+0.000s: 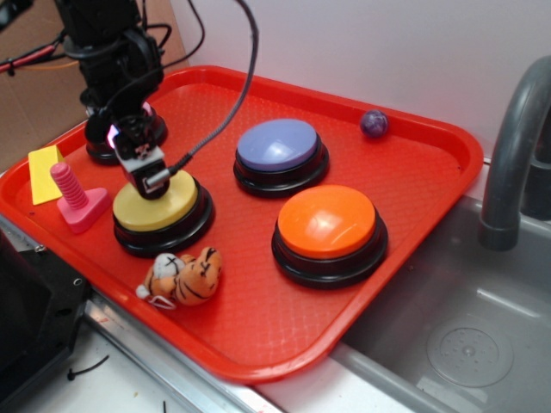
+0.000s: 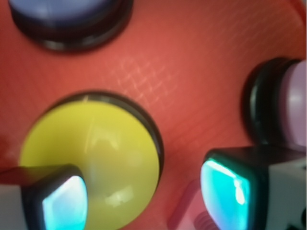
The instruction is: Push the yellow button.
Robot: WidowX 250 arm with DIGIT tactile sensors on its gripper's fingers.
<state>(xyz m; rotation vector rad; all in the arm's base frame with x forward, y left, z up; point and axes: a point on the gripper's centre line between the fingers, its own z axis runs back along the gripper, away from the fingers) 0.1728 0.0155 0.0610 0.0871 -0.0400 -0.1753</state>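
The yellow button [image 1: 160,207], a domed yellow cap on a black round base, sits at the front left of the red tray [image 1: 258,331]. My gripper [image 1: 148,172] hangs right over the button's back left part, very close to its top or touching it; contact cannot be told. In the wrist view the yellow button [image 2: 105,158] fills the lower left. My gripper [image 2: 144,196] is open, one finger over the dome, the other finger [image 2: 230,191] beside it over the tray. Nothing is between the jaws.
On the tray are also a blue button [image 1: 280,153], an orange button [image 1: 327,231], a pink button [image 1: 129,138] behind my arm, a pink screw toy [image 1: 76,200], a yellow card [image 1: 45,174], a toy tiger [image 1: 182,275] and a purple ball [image 1: 374,123]. A sink and faucet [image 1: 508,155] lie to the right.
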